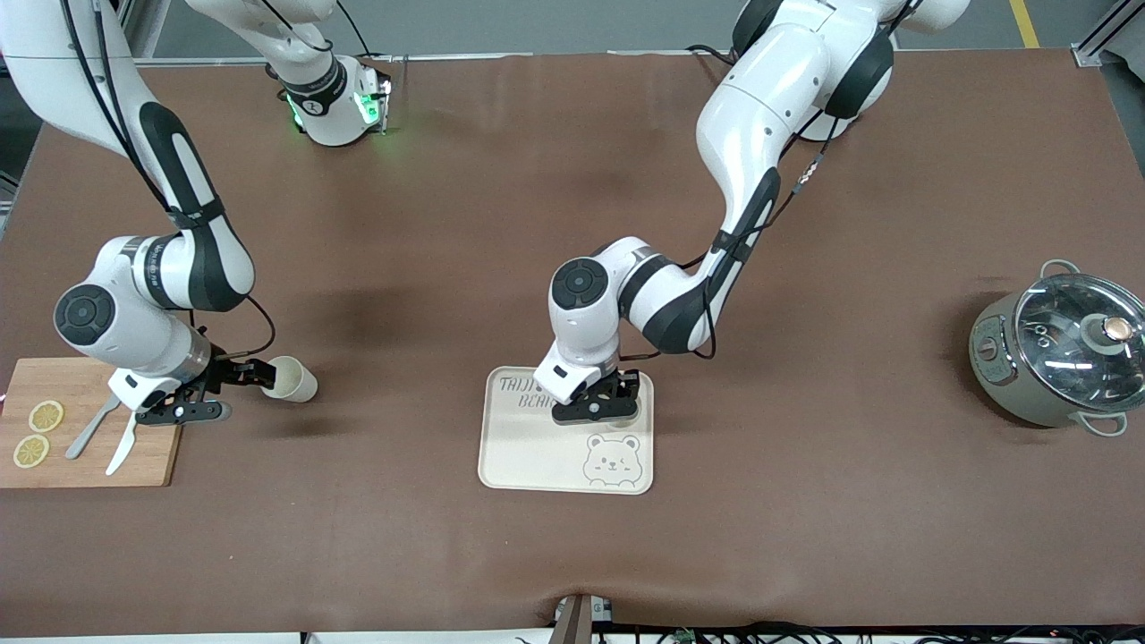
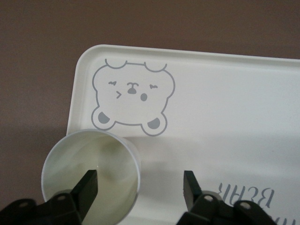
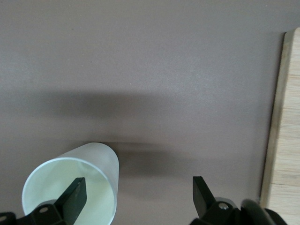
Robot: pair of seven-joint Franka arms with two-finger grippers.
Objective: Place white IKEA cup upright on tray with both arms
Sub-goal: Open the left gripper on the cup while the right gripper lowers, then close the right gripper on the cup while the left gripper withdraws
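A cream tray with a bear drawing lies mid-table. My left gripper is low over its corner toward the left arm's end, open. In the left wrist view one finger is inside a white cup standing upright on the tray, the other finger outside it. A second white cup lies on its side on the table beside the cutting board. My right gripper is open at its mouth. In the right wrist view one finger is inside that cup.
A wooden cutting board with lemon slices and cutlery lies at the right arm's end, and its edge shows in the right wrist view. A grey pot with a glass lid stands at the left arm's end.
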